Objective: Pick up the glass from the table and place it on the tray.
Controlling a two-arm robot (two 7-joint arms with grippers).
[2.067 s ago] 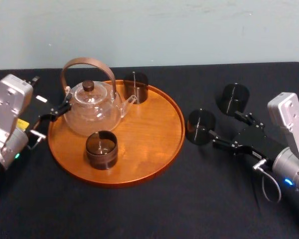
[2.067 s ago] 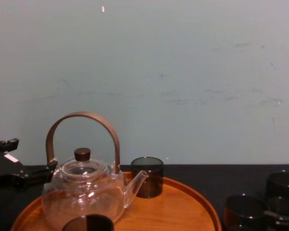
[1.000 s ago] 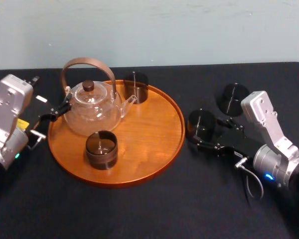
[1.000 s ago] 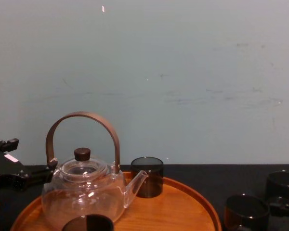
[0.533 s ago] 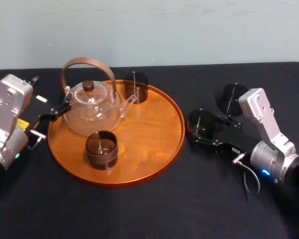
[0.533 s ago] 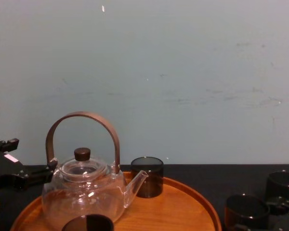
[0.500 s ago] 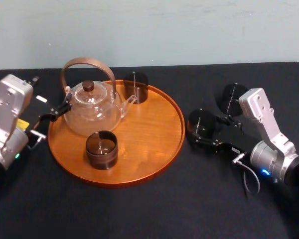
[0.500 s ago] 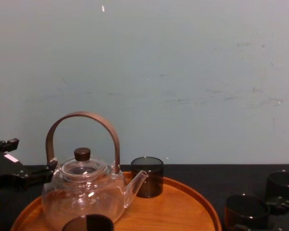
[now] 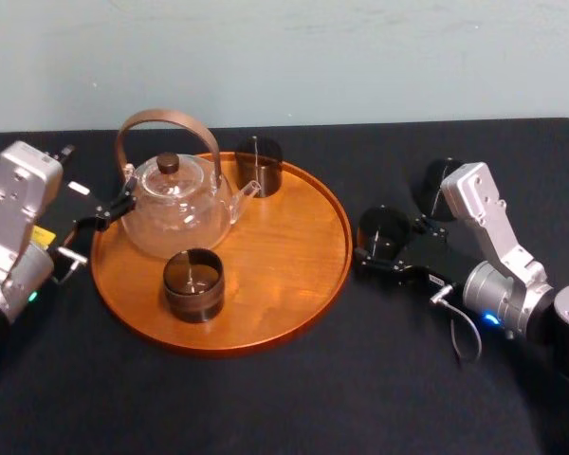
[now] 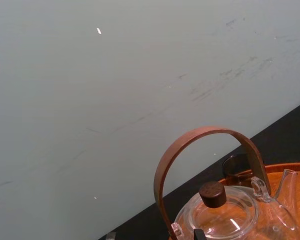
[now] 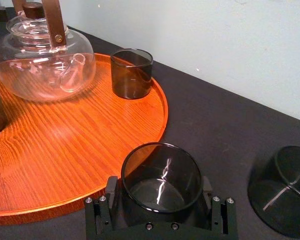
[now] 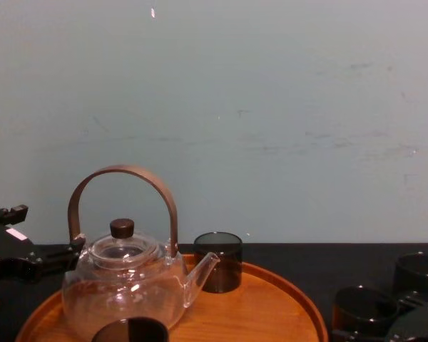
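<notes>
A dark smoked glass [image 9: 383, 230] [image 11: 161, 176] stands upright on the black table [image 9: 379, 379], just right of the round wooden tray [image 9: 294, 256] [image 11: 65, 145]. My right gripper [image 9: 389, 243] [image 11: 158, 189] is open, one finger on each side of this glass, low near its base. My left gripper [image 9: 102, 216] rests open at the tray's left edge, close to the teapot [image 9: 175, 204]. In the chest view the glass [image 12: 362, 310] sits at the lower right, beside the tray [image 12: 271, 306].
On the tray stand a clear glass teapot [image 11: 40, 60] with a brown hoop handle and two dark glasses [image 9: 259, 166] [image 9: 193, 284]. Another dark glass [image 9: 439, 180] [image 11: 282, 187] stands on the table behind my right gripper. The tray's right front part is bare wood.
My right gripper has moved left and down until its fingers flank the glass. The glass, the tray's contents and my left arm have not moved.
</notes>
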